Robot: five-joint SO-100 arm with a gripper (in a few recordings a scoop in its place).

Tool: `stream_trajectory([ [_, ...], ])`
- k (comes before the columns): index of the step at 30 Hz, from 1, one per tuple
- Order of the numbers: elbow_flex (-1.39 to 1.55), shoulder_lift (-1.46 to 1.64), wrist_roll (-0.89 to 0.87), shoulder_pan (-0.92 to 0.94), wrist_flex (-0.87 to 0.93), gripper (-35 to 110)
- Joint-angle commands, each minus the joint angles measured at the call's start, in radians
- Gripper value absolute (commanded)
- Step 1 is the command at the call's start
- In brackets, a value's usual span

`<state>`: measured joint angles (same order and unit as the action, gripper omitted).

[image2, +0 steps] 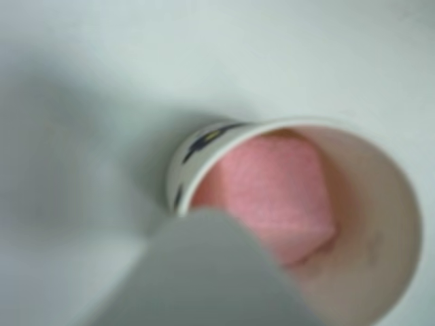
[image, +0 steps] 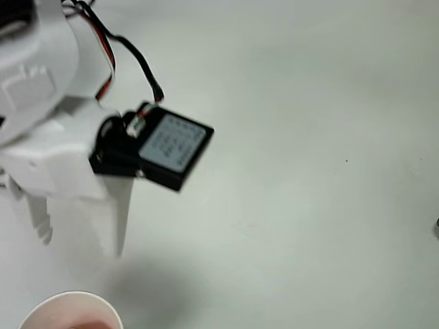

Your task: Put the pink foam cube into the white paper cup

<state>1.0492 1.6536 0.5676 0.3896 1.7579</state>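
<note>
Overhead view takes in the white arm (image: 48,137) at the upper left, with a black motor block (image: 154,147) on its side and red and black wires (image: 113,51) looping down to it. From that block the jaws (image: 79,233) point down the picture: one long smooth white finger (image: 118,219) tapering to a tip, and a shorter ridged one (image: 38,219) to its left. A clear gap lies between the two fingers, so the jaws stand apart with nothing between them. At the bottom left edge, just below the fingertips and apart from them, the rolled rim of the white paper cup (image: 68,301) shows, with a hint of pink inside. The pale worktop (image: 309,137) spreads out to the right.

Wrist view looks into the cup (image2: 380,224) from above and a little to one side, though blurred. The pink foam cube (image2: 272,193) lies inside it, tilted, one corner down against the cream inner wall. Dark printed marks (image2: 204,142) show on the cup's outer wall, near the rim. A grey-white finger (image2: 197,272) rises from the bottom edge and covers the near side of the rim.
</note>
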Motion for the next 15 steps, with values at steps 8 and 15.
stream_trajectory([
  [8, 0.632, 0.792, -0.327, -0.242, -0.087, 0],
  [15, 0.963, 0.985, -0.48, -0.428, -0.225, 0],
])
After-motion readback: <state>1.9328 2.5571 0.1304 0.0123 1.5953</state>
